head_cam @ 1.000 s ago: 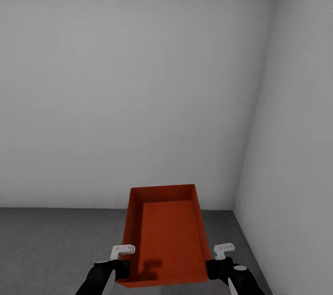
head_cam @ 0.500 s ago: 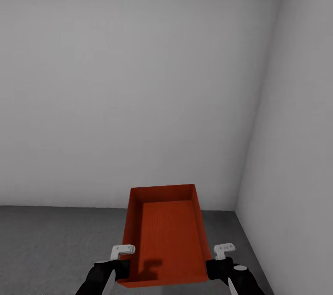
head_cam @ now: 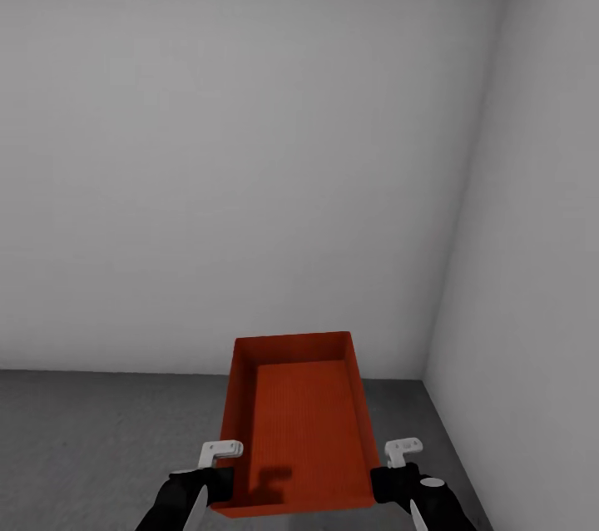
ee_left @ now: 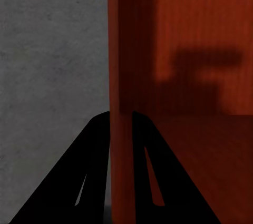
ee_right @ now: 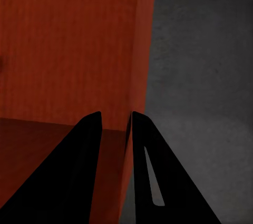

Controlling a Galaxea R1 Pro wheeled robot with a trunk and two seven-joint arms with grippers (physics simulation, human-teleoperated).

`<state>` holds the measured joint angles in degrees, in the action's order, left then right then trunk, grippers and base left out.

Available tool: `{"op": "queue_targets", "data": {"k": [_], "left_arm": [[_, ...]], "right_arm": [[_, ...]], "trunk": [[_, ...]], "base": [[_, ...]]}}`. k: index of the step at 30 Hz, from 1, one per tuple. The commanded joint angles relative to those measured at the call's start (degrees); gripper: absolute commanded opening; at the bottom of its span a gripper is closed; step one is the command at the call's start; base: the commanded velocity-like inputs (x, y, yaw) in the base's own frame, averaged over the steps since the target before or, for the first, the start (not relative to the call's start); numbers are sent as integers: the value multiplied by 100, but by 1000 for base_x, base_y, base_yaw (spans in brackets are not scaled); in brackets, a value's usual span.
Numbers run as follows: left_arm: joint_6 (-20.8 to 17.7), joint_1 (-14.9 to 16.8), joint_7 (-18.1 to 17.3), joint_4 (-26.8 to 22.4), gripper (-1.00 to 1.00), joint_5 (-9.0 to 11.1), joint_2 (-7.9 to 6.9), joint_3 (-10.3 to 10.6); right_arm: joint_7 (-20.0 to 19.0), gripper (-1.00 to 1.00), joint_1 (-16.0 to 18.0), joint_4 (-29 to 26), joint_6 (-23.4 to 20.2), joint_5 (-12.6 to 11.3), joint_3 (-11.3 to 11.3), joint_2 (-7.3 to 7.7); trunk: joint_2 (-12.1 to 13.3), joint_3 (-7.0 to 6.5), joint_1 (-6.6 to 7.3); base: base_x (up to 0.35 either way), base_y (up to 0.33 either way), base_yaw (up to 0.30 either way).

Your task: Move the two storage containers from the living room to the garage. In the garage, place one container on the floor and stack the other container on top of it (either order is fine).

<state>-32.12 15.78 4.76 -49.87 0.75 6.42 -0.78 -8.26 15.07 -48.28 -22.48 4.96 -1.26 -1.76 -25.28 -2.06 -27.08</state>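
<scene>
One storage container [head_cam: 299, 423], red-orange, lidless, is held above the garage floor [head_cam: 91, 439] near a wall corner. Left end effector [ee_left: 121, 145] and right end effector [ee_right: 113, 129] are each clamped over a thin side wall. Judged light, rigid, slightly slippery; opposite walls are best gripped evenly.

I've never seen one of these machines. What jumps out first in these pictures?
A bright red-orange storage container, open-topped and empty, sits low in the head view against bare pale grey walls and a dark concrete floor. The left pincer and right pincer each clamp one thin side wall, a finger inside and a finger outside.
</scene>
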Motion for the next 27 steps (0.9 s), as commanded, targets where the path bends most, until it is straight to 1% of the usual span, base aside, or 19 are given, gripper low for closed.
{"op": "queue_targets", "data": {"k": [1,27], "left_arm": [[197,4,25,-23,-100,-154,9,-54],[197,4,24,-23,-100,-147,12,-54]], "right_arm": [[-125,-100,-5,-1,-39,-75,-259,-167],[-123,-100,-5,0,-37,-91,-248,-167]], "trunk": [[-5,3,-2],[-5,3,-2]], "base": [[0,0,0],[0,0,0]]}}
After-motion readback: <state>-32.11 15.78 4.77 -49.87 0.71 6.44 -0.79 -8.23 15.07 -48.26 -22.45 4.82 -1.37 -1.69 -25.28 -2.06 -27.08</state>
